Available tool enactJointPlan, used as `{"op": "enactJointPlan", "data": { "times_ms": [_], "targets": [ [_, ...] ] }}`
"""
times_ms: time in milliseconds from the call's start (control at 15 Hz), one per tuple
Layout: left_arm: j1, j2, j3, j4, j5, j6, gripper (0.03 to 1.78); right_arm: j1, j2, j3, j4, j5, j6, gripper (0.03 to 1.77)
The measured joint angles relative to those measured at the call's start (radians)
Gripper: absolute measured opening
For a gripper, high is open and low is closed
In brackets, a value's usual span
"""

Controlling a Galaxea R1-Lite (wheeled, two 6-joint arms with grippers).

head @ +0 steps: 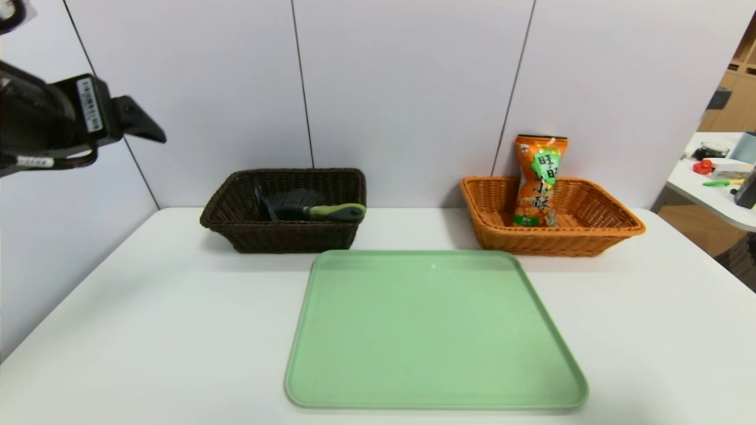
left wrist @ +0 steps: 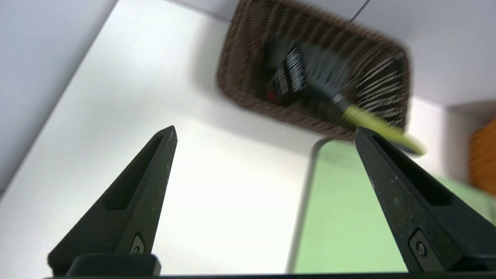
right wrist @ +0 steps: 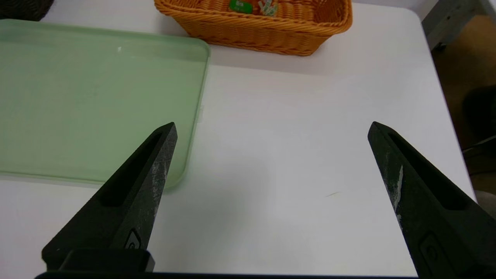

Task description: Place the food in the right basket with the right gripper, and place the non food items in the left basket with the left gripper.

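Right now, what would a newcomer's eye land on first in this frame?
Probably the bright orange snack bag, standing upright in the orange-tan basket on the right, its top well above the rim. Next comes the broad green tray, bare in the middle of the white table. Then the olive-green brush handle catches the eye, lying over the edge of the dark brown basket on the left.

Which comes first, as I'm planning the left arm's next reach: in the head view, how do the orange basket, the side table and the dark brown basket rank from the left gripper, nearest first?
From the left gripper:
1. Dark brown basket, left side.
2. Orange basket, right side.
3. Side table, far right, beyond the worktable.
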Motion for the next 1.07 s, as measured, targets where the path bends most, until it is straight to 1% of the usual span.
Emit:
{"op": "enactJointPlan", "data": {
  "times_ms": [133,267,400,467,600,733,800,1067],
  "targets": [
    [0.016,-0.122,0.148,0.000,0.020,0.023,1.64,0.000,-0.022,-0.006,0.012,-0.035,-0.066,1.70],
    [0.051,-0.245,0.268,0.000,0.033,0.039,1.66,0.000,-0.048,0.000,0.066,-0.061,-0.120,1.70],
    [0.103,-0.357,0.373,-0.003,0.044,0.058,1.67,0.000,-0.072,0.012,0.131,-0.064,-0.121,1.70],
    [0.129,-0.408,0.419,-0.012,0.046,0.066,1.67,-0.001,-0.087,0.027,0.137,-0.064,-0.121,1.70],
    [0.182,-0.506,0.512,-0.060,0.044,0.071,1.67,-0.027,-0.117,0.059,0.139,-0.055,-0.123,1.70],
    [0.218,-0.585,0.585,-0.129,0.036,0.073,1.68,-0.077,-0.149,0.085,0.139,-0.020,-0.124,1.70],
    [0.229,-0.619,0.617,-0.146,0.029,0.075,1.68,-0.094,-0.169,0.093,0.146,-0.002,-0.122,1.70],
    [0.245,-0.747,0.737,-0.155,0.019,0.119,1.69,-0.113,-0.277,0.107,0.256,0.007,-0.121,1.70]
  ]
}}
